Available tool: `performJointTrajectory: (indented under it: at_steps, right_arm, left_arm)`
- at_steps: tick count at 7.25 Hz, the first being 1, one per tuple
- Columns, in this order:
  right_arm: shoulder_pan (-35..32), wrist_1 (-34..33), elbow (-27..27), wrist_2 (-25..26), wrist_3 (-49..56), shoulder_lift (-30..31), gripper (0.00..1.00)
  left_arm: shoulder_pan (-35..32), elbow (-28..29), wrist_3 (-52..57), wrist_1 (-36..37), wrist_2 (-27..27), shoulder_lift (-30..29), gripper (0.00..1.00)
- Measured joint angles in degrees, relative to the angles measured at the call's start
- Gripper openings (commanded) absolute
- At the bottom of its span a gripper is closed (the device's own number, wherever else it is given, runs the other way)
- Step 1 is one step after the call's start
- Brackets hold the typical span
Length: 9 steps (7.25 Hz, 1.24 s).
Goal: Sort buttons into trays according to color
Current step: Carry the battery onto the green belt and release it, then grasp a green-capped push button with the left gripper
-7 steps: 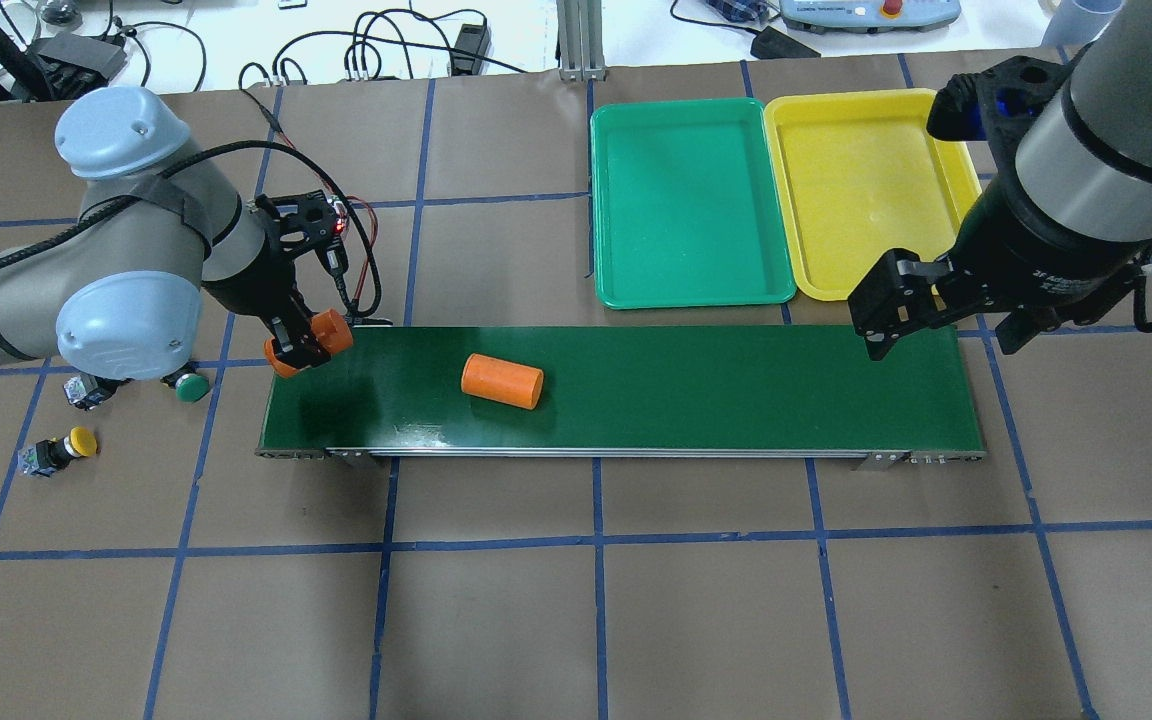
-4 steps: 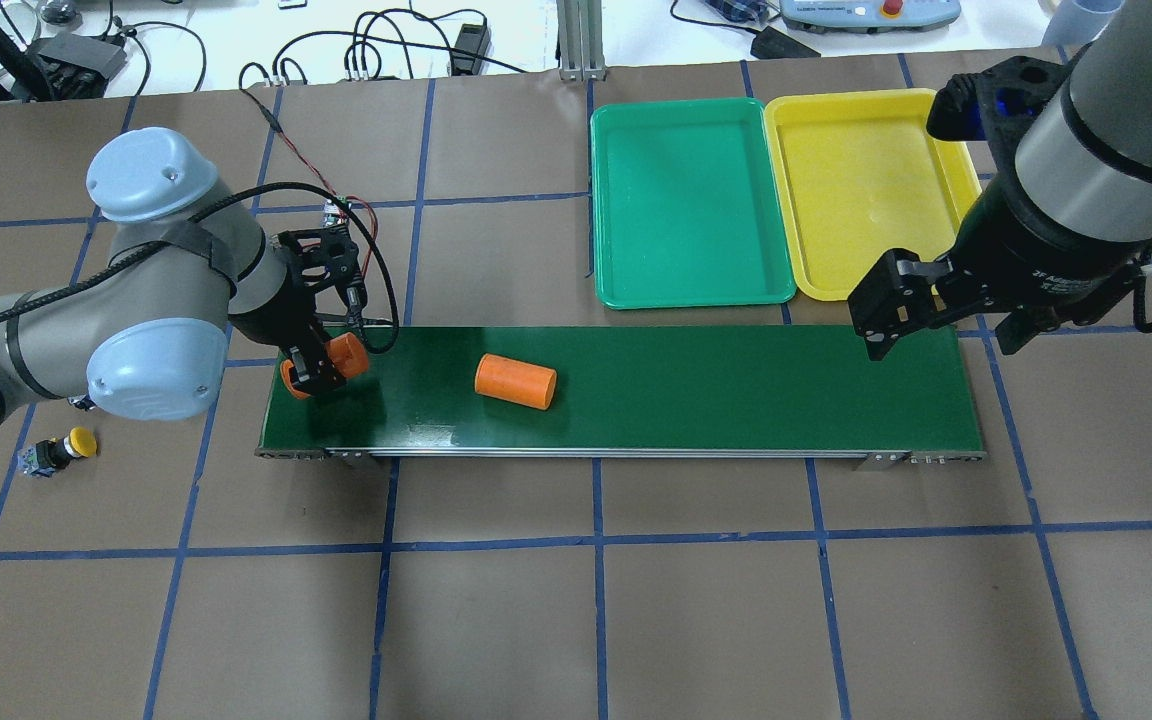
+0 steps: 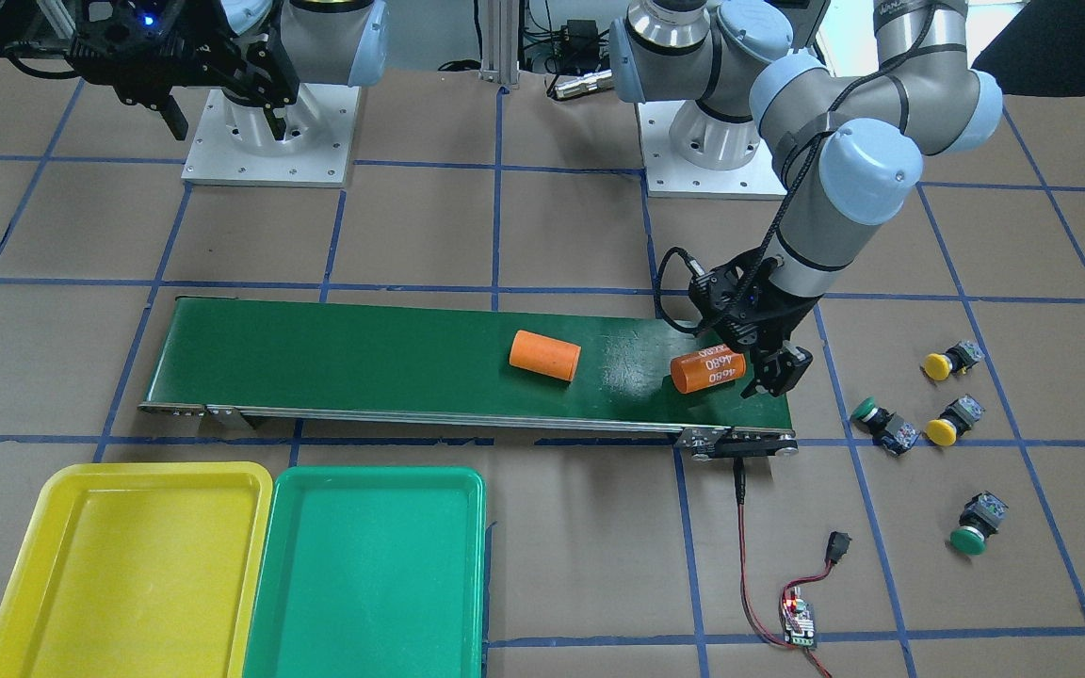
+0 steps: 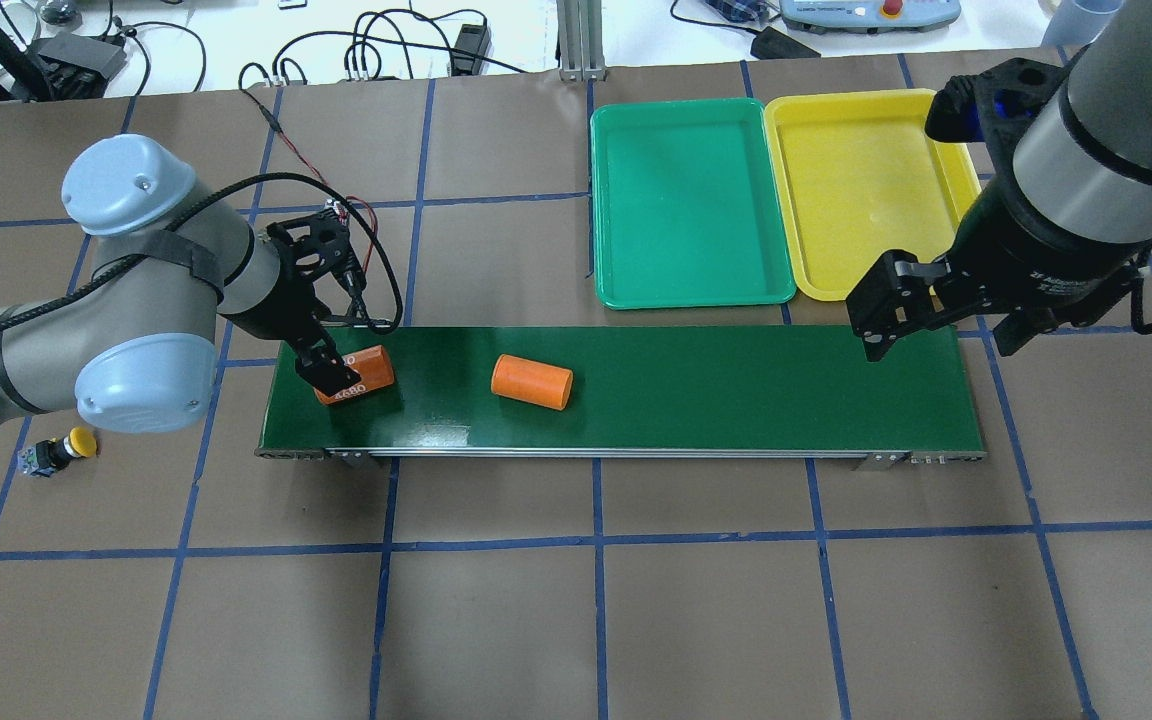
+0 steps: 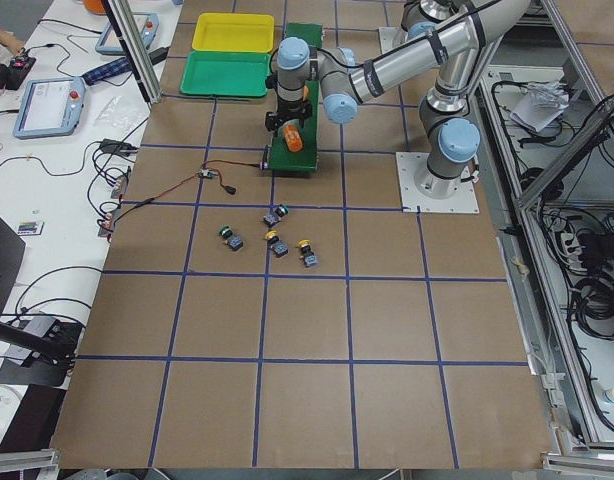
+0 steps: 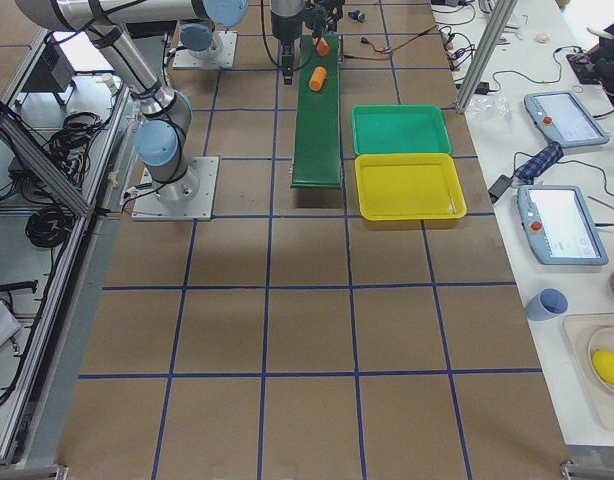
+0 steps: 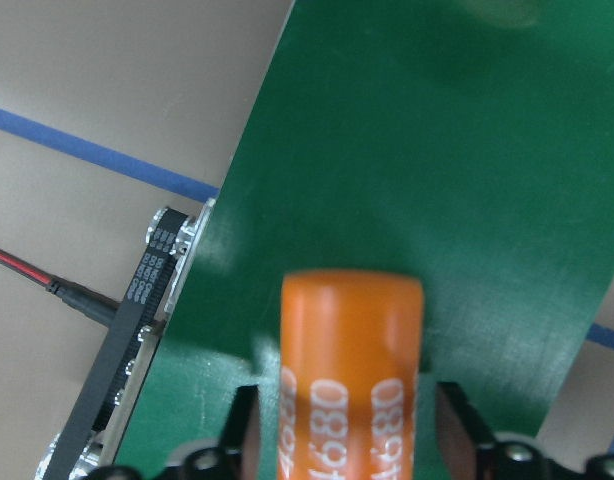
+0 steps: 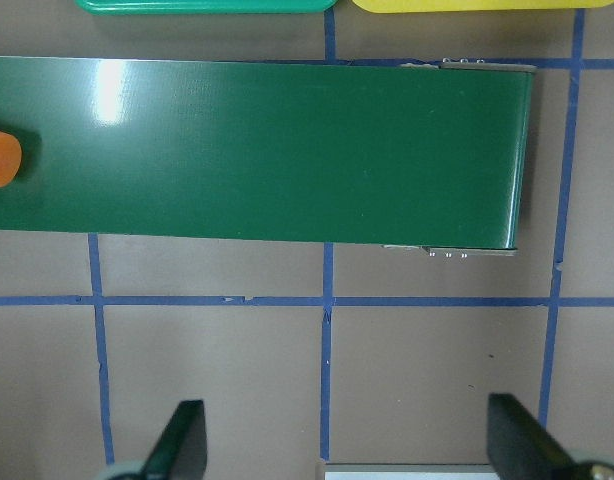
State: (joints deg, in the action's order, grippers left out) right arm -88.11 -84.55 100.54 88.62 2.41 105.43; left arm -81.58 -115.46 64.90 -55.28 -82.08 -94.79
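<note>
At the far left of the overhead view, the first yellow push-button [image 4: 64,448] lies on its side on the brown paper tabletop [image 4: 596,600], which blue tape rules into squares. Its smooth mushroom cap points right, toward the belt. Its blocky black-grey body trails left, so its long axis runs roughly along the belt's length.

The front-facing view shows three more on the tabletop near it, all on their sides and apart from one another. The second yellow push-button [image 3: 950,423] also has its cap on the belt side. The near green push-button [image 3: 882,423], closest to the belt, has its cap toward the belt and its body away. The far green push-button [image 3: 976,524] turns its cap toward the operators' side.

Next, the left gripper [image 4: 334,372] straddles one end of the labelled orange cylinder [image 4: 361,372], which lies on the glossy dark-green conveyor belt [image 4: 736,390] and bears white digits. In the left wrist view a thin gap shows between each black finger and the cylinder, so the fingers are released.

The plain orange cylinder [image 4: 532,382] lies farther along, slightly askew.

Beyond the belt sit the green tray [image 4: 691,200] and the yellow tray [image 4: 861,190]. Both are shallow glossy plastic with rounded corners and raised rims, set just beside each other.

The right gripper [image 4: 942,342] hovers at the belt's right end with its fingers spread wide, grasping nothing.
</note>
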Motion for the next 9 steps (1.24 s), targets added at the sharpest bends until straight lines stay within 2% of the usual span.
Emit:
performJointTrajectory:
  at_steps: [2,4,5,6,9]
  right_arm:
    - [0.0,0.0,0.0,0.0,0.0,0.0,1.00]
    - [0.0,-0.2,-0.1,0.0,0.1,-0.2,1.00]
    - [0.0,-0.5,-0.1,0.0,0.1,-0.3,1.00]
    - [0.0,-0.6,-0.1,0.0,0.2,-0.3,1.00]
    - [0.0,-0.1,0.0,0.2,0.4,-0.2,1.00]
  left_arm:
    - [9.2,3.6,-7.4,-2.7,1.5,-0.2,1.00]
    - [19.1,5.2,-5.9,-6.9,1.4,-2.5,1.00]
    - [21.5,5.9,-7.5,-7.0,1.0,-3.9,1.00]
    - [22.6,7.1,-13.1,-6.6,-0.2,-5.7,1.00]
    - [23.2,8.8,-42.2,-5.3,-3.9,-10.7,1.00]
